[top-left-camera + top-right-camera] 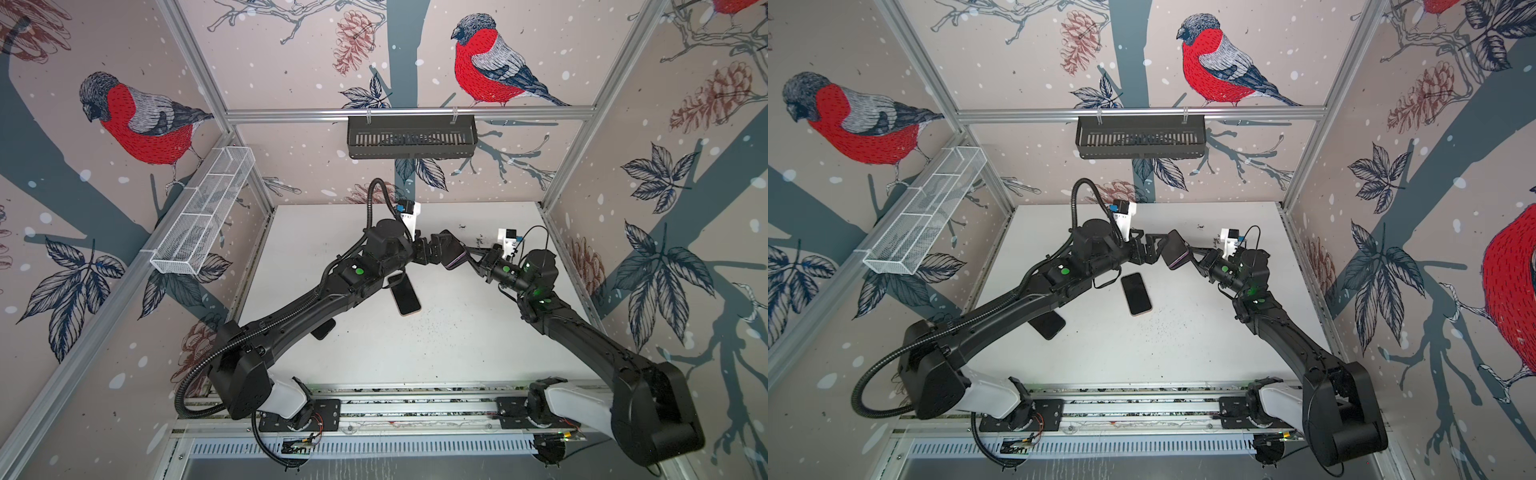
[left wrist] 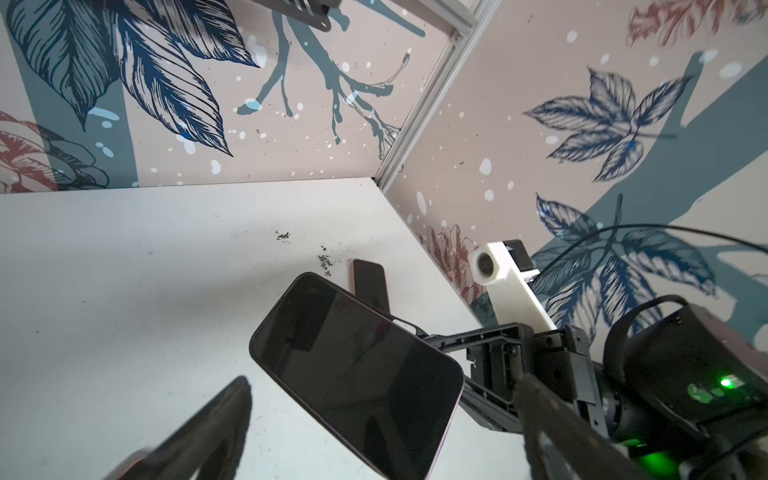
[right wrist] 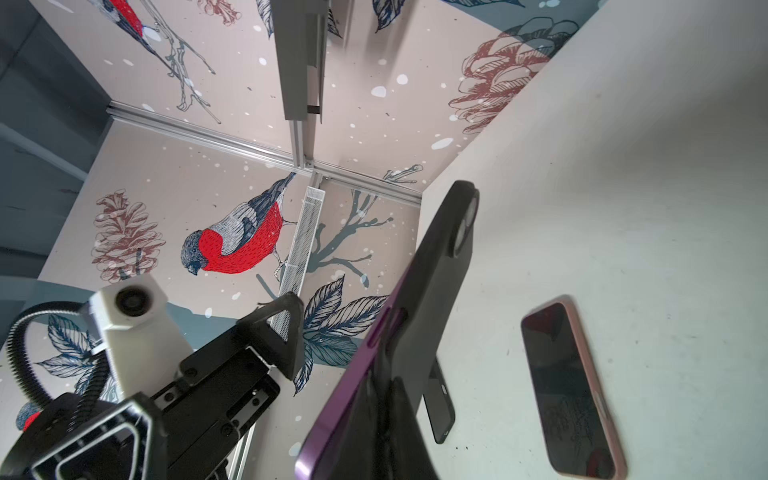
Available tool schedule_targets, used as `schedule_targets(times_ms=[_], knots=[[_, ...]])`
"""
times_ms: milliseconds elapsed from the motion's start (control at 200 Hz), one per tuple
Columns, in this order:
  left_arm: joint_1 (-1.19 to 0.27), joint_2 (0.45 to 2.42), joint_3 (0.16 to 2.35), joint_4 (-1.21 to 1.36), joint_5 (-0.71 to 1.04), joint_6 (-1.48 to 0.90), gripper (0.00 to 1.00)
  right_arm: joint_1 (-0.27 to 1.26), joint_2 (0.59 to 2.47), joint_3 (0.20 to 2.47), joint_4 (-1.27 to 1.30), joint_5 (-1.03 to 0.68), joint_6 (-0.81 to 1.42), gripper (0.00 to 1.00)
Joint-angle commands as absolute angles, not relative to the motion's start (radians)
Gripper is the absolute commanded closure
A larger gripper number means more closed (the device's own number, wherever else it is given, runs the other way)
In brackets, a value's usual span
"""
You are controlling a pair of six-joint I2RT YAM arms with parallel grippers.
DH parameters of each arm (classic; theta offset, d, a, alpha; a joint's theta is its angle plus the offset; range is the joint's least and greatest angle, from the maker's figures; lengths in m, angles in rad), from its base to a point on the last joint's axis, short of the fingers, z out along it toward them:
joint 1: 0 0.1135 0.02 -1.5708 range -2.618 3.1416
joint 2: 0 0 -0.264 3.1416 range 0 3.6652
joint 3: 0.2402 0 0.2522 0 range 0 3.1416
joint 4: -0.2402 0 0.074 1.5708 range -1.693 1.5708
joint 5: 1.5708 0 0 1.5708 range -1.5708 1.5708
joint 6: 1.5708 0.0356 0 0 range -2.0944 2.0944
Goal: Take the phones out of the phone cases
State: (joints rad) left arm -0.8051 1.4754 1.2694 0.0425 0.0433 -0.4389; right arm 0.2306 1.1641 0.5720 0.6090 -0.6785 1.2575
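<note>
clenched in the right gripper (image 1: 1198,254): purple phone (image 3: 345,374) still inside its black phone case (image 3: 440,270), held up in the air, off the white surface (image 1: 1204,332). gripped near one corner. right fingers (image 3: 390,419) blurred and cut off by the frame edge in the right wrist view, so cannot tell how far over the case. purple rim exposed along one long side. case back with two lens holes facing the right wrist camera, dark screen facing the left wrist camera. cannot tell whether any corner already out of the case.

left gripper (image 1: 1148,248) released, left fingers (image 3: 286,328) spread wide, just beside the free end of the phone and apart from it. both tips out of focus and cropped in the left wrist view.

below the fingers, flat on the surface, screen up: second phone (image 1: 1136,294) with a pinkish rim, glass smudged, apart from both grippers. half hidden under the left arm (image 1: 1000,307): dark flat slab (image 1: 1049,324), phone or empty case, cannot tell which. behind the held case in the right wrist view, a dark strip (image 3: 440,409), mostly covered, too little showing to name.

cannot read any marking on case or phones, too dark and blurred. dark specks (image 1: 1163,328) scattered on the surface near the second phone.

far beyond the fingers: black slotted basket (image 1: 1140,143) on the back rail, white mesh basket (image 1: 921,216) on the side wall, insides not visible. bird wallpaper (image 1: 1221,62) all round.
</note>
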Motion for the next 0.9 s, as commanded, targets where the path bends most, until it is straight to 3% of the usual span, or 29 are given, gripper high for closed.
schedule_targets(times_ms=[0, 325, 515, 895], knots=[[-0.863, 1.515, 1.310, -0.057, -0.042, -0.263, 0.07, 0.216, 1.143, 0.550, 0.632, -0.656, 1.268, 1.00], [-1.005, 1.649, 1.451, -0.214, -0.173, -0.111, 0.18, 0.201, 1.111, 0.497, 0.634, -0.658, 1.282, 1.00], [-1.026, 1.718, 1.514, -0.269, -0.223, -0.096, 0.33, 0.198, 1.080, 0.474, 0.618, -0.656, 1.277, 1.00], [-1.038, 1.768, 1.526, -0.297, -0.322, -0.091, 0.48, 0.187, 1.030, 0.441, 0.598, -0.655, 1.279, 1.00]])
